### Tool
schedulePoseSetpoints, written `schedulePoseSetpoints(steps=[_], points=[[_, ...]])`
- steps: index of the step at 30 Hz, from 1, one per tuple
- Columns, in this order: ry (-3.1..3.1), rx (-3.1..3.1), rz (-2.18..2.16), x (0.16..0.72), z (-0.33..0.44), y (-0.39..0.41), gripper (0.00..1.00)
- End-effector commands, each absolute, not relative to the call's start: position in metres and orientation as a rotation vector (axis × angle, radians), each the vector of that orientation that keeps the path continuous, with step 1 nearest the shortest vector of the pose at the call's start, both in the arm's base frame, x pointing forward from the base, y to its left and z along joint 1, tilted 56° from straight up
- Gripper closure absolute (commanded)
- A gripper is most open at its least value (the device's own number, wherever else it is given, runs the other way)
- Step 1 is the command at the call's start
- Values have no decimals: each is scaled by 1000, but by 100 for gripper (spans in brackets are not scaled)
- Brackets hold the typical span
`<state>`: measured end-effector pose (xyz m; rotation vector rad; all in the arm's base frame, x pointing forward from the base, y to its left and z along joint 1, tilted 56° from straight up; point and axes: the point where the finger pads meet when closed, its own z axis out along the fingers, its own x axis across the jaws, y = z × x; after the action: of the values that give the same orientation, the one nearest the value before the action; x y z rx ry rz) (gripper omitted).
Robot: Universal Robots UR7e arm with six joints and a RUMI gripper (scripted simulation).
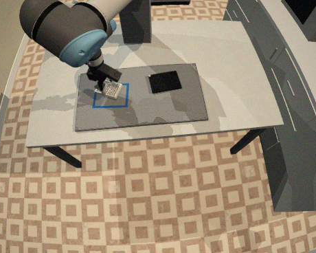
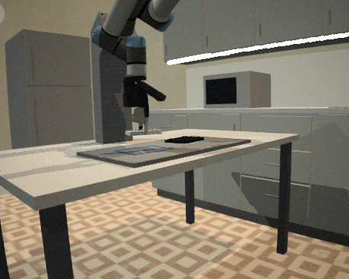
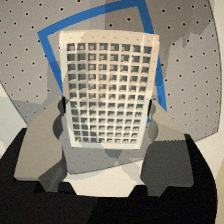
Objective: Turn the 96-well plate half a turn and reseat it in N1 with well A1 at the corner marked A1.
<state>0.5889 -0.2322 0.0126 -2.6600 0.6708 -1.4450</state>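
The white 96-well plate (image 1: 113,89) (image 2: 143,132) (image 3: 107,92) is held level a little above the grey perforated mat (image 1: 144,110) (image 2: 201,145). My gripper (image 1: 106,86) (image 2: 140,124) (image 3: 107,98) is shut on the plate, with one finger on each long side. The plate hangs over the far part of nest N1, a blue rectangular outline (image 1: 110,106) (image 2: 140,154) (image 3: 48,52), and is turned askew to the outline. I cannot make out the cut corner or the A1 mark.
A flat black square object (image 1: 165,82) (image 2: 183,139) lies on the mat to the right of the nest. The mat lies on a white table (image 1: 230,69) (image 2: 45,178). Kitchen cabinets and a counter stand beyond the table's right side.
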Motion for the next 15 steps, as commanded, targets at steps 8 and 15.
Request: schedulePoseSetpoints(steps=[8, 15], points=[[671, -2660, -1446, 595, 9, -234, 100], [671, -2660, -1446, 598, 7, -234, 100]])
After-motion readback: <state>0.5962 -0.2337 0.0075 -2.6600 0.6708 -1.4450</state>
